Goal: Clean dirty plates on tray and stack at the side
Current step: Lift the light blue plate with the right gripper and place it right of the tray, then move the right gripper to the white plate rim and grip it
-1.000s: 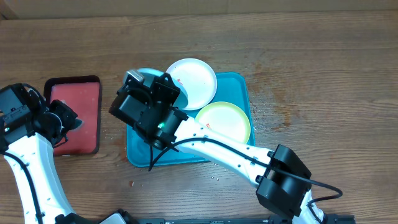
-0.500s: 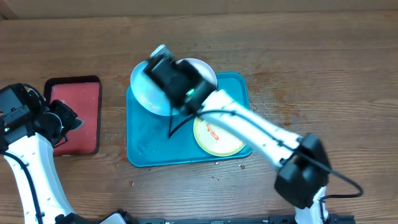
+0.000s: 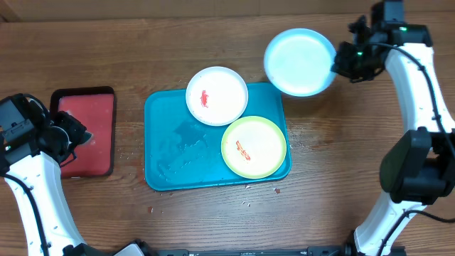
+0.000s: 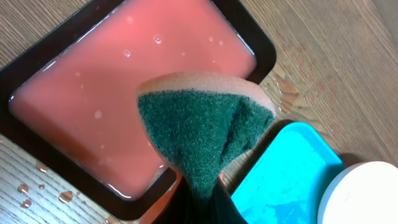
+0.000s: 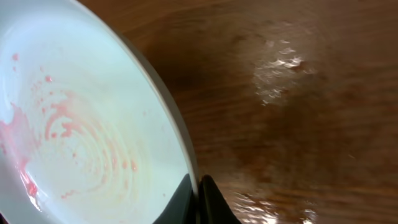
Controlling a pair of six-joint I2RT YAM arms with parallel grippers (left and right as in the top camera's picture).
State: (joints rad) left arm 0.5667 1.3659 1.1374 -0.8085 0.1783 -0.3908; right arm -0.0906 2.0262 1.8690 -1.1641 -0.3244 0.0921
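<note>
Where the right fingers (image 5: 198, 200) meet, they are pinched narrow on the thin rim of the light blue plate (image 5: 81, 124). It is a round, shallow, glossy plastic dish with pale pink smears swirled across its well. From overhead, this plate (image 3: 300, 61) is held above the wooden desk (image 3: 213, 35), beyond the top right corner of the teal tray (image 3: 170, 142) and off it. The wood grain below shows wet, shiny patches (image 5: 277, 68).

The left fingers (image 4: 199, 202) are clamped tight on a sponge (image 4: 205, 124), which is folded so that its coarse green scouring face bulges outward under a band of tan foam. Under it sits a red tray (image 4: 124, 93) with a dark raised rim, holding cloudy pink liquid with small bubbles. Water drops lie on the desk beside it.

The teal tray is rectangular with rounded corners, and its bare left half is streaked with water. The white plate (image 3: 217, 95) overhangs its top rim and bears a small red smear. The yellow-green plate (image 3: 254, 147) lies just beside it in the tray's lower right part, marked with an orange-red smear.

The right arm rises along the desk's right edge and bends left at the top. The left arm comes up from the lower left, with its wrist over the red tray's left side.
</note>
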